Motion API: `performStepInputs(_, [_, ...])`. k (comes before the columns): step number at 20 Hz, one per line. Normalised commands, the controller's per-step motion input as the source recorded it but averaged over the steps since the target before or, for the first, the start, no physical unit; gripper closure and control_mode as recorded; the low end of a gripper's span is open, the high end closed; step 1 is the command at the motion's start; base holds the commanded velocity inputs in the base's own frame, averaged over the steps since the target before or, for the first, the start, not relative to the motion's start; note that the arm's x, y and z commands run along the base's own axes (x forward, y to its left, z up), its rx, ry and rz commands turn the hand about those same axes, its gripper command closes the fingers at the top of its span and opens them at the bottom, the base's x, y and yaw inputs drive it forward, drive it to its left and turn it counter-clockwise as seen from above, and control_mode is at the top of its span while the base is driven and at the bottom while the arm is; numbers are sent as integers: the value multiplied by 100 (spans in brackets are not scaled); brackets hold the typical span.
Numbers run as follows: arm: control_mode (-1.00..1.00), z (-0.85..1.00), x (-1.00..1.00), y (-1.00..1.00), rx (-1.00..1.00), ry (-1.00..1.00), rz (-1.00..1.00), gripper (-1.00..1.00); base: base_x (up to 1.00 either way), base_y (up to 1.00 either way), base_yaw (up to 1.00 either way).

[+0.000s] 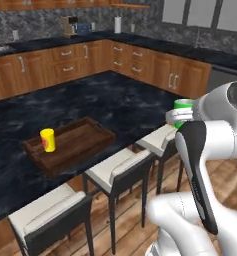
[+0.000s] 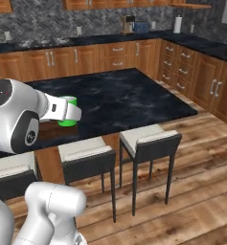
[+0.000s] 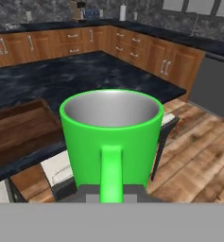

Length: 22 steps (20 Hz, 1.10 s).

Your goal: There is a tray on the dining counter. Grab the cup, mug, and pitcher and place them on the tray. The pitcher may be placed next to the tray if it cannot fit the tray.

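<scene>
While the cup [image 1: 48, 140] already stands upright in the tray [image 1: 85, 142], at its left end, two of the three items have yet to arrive there. By that reckoning roughly a third of the job looks finished.

Moving rightward in the left base view, the tray lies on the dining counter [image 1: 115, 107], close to the near edge, with the stools [image 1: 117, 172] tucked below. Most of its floor to the right of the cup is bare, so there seems room for another small vessel.

Further right, the mug [image 1: 184, 106] is up in the air at the gripper [image 1: 180, 117], off the counter's near edge and above the stools, well apart from the tray. In the hand view the mug [image 3: 112, 139] sits upright and empty, its handle facing the camera and running down between the fingers, which are closed nearly together on it. The right base view shows the same green mug [image 2: 67, 111] at the end of the arm, over the counter's edge.

So the mug is mid-carry: what remains for it, I judge, is to swing left over the tray's bare part, lower and let go. The pitcher cannot be made out anywhere, so fetching it is wholly outstanding.
</scene>
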Motion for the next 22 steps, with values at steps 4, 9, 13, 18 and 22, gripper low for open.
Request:
performStepInputs(4, [100, 0, 0, 0, 0, 0, 0, 100, 46, -29, 47])
performStepInputs(9, [100, 0, 0, 0, 0, 0, 0, 100, 48, -36, 40])
performStepInputs(13, [100, 0, 0, 0, 0, 0, 0, 100, 51, -34, 29])
performStepInputs(18, [100, 0, 0, 0, 0, 0, 0, 100, 43, -9, 31])
performStepInputs(22, [100, 0, 0, 0, 0, 0, 0, 100, 25, 0, 45])
